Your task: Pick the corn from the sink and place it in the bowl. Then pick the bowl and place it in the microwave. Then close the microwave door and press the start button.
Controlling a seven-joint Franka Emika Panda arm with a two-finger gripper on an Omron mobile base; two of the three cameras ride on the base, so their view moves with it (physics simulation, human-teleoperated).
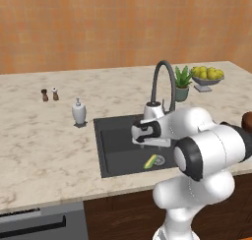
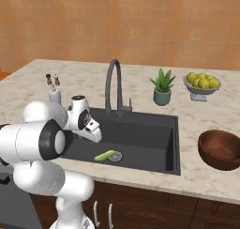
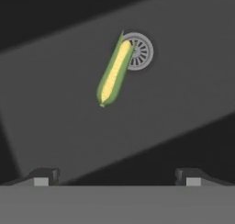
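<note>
In the left base view the pincer (image 1: pixel 147 141) hung above the sink (image 1: pixel 110 145), its fingers hidden behind the white hand, so their spread could not be read from here. The corn (image 1: pixel 150 161) lay on the basin floor just below and slightly to the near side of the pincer, beside the round drain (image 1: pixel 159 160). The arched faucet (image 1: pixel 164 84) rose behind the pincer, the soap dispenser (image 1: pixel 78 111) stood off to its left on the counter (image 1: pixel 44 140), and the two small shakers (image 1: pixel 49 94) lay further left still. Beyond the faucet sat a potted plant (image 1: pixel 182 83) and a grey fruit bowl (image 1: pixel 207 77).

In the right base view the pincer (image 2: pixel 96 135) hovered over the left part of the sink, not touching anything. The corn (image 2: pixel 104 155) lay below it on the basin floor, its tip next to the drain (image 2: pixel 115 155). The bowl (image 2: pixel 221 149) rested on the counter well to the right of the pincer, past the sink's right rim, upright and with nothing seen inside.

In the hand view the two fingertips (image 3: pixel 44 176) stood far apart at the bottom, with nothing between them. The corn (image 3: pixel 114 73) lay ahead of the pincer, well clear of both tips, slanted, its upper end overlapping the drain (image 3: pixel 139 51).
</note>
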